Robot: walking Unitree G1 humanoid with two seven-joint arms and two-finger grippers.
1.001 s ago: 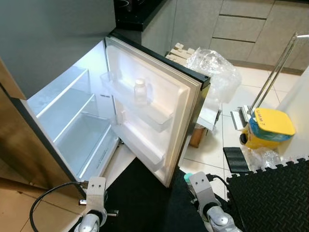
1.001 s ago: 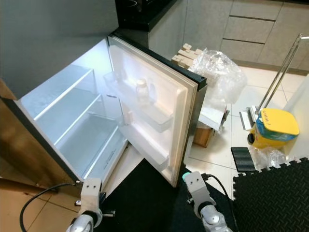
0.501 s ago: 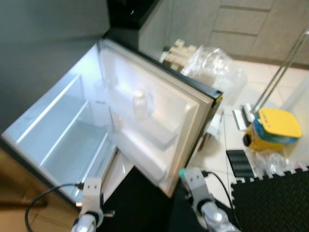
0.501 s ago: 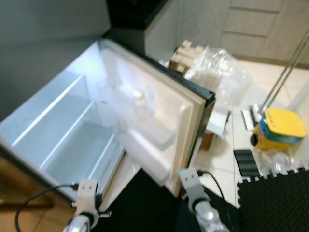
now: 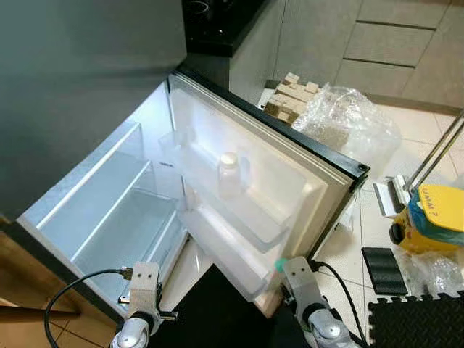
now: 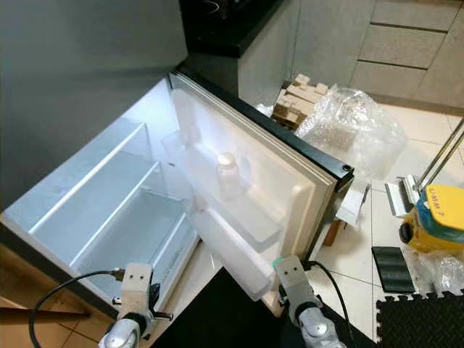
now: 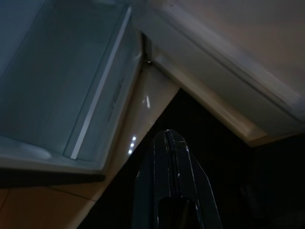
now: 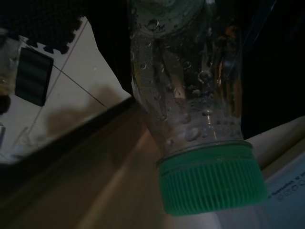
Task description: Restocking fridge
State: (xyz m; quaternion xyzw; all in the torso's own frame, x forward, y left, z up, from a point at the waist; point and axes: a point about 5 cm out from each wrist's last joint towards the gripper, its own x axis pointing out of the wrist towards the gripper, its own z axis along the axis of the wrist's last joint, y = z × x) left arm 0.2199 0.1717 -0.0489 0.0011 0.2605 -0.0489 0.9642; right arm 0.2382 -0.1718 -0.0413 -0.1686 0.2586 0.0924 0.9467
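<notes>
The fridge (image 5: pixel 109 210) stands open with bare lit shelves. Its door (image 5: pixel 290 181) swings out toward me, and a white bottle (image 5: pixel 229 174) stands in the upper door shelf (image 5: pixel 254 217). My right gripper (image 5: pixel 284 274) hangs low, just in front of the door's lower corner, shut on a clear bottle (image 8: pixel 190 95) with a green cap (image 8: pixel 212 183); the green cap (image 5: pixel 280 265) peeks out beside the wrist. My left gripper (image 7: pixel 167 136) is shut and holds nothing, low in front of the fridge's bottom shelf edge (image 7: pixel 102 95).
A black mat (image 5: pixel 217 312) lies under me. To the right lie a bundle of clear plastic wrap (image 5: pixel 348 123), stacked wooden blocks (image 5: pixel 290 98), a yellow bucket (image 5: pixel 435 221), a dark pad (image 5: pixel 382 270) and black foam tiles (image 5: pixel 413 322). Grey cabinets (image 5: pixel 377 43) line the back.
The whole picture has swung and shifted, so the camera moved; the fridge now sits further right in view. Both arms hang low as before, the right still holding the bottle.
</notes>
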